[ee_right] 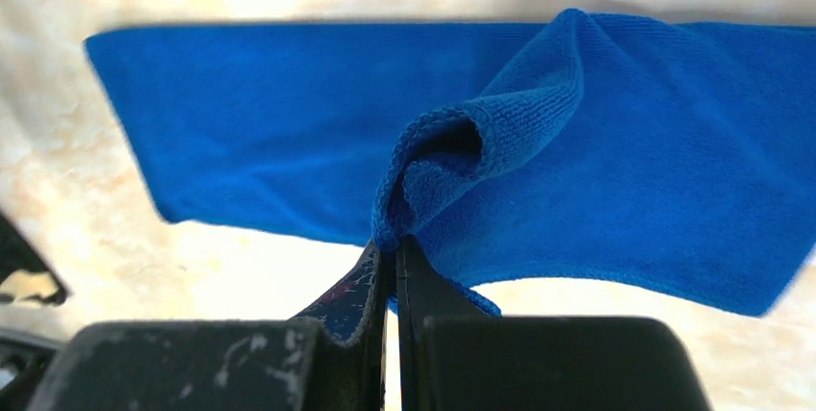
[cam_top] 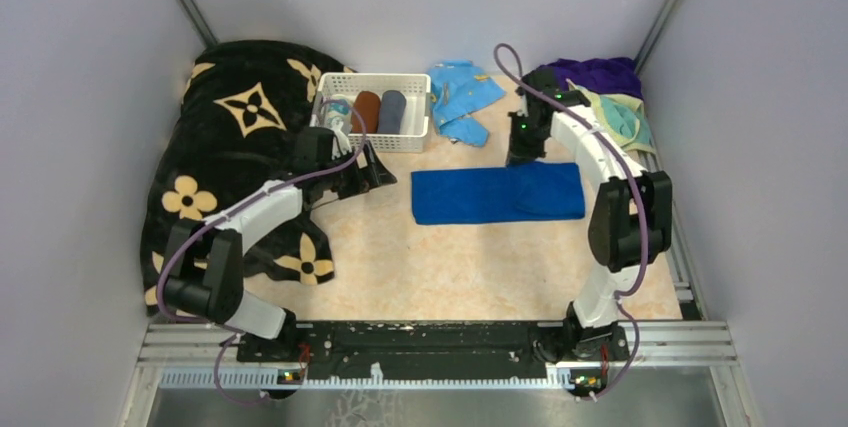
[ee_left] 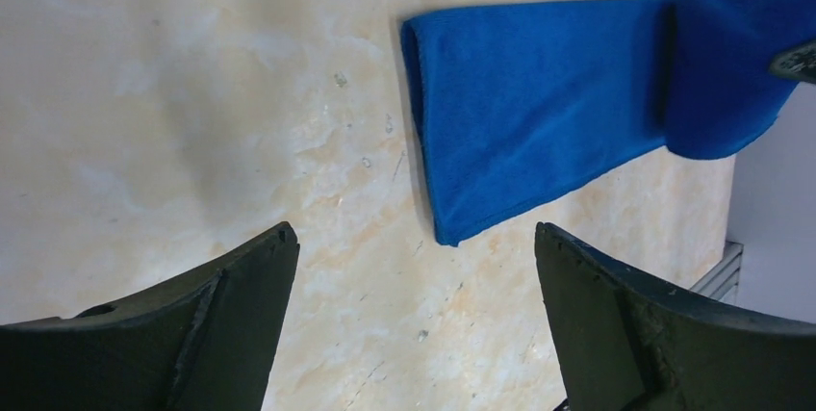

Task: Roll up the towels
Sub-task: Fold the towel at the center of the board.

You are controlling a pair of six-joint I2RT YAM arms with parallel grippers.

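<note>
Lying as a long folded strip, the blue towel (cam_top: 470,195) ran left to right across the middle of the counter (cam_top: 450,267). Its right end was doubled back over the strip, and a pinch of that end stood up in a small open loop. The right hand (ee_right: 393,243) was clamped on the hem at the foot of that loop, its two fingers pressed together with the cloth between them. The left hand (ee_left: 414,234) hung spread wide above bare counter just off the strip's left end, gripping nothing and clear of the cloth.

The purple towel (cam_top: 598,75) sat bunched in the far right corner. The pale yellow towel (cam_top: 625,117) with teal markings lay crumpled just in front of it, against the right wall and partly behind the right arm. Neither was rolled.

A light blue cloth (cam_top: 462,92) with orange marks lay rumpled at the far side, between the right arm and a white basket (cam_top: 400,139). The basket held a brown roll and a grey roll side by side, with something paler at its left end. A black blanket (cam_top: 240,137) with tan flowers was heaped along the whole left side, and the left arm reached out over its edge.
</note>
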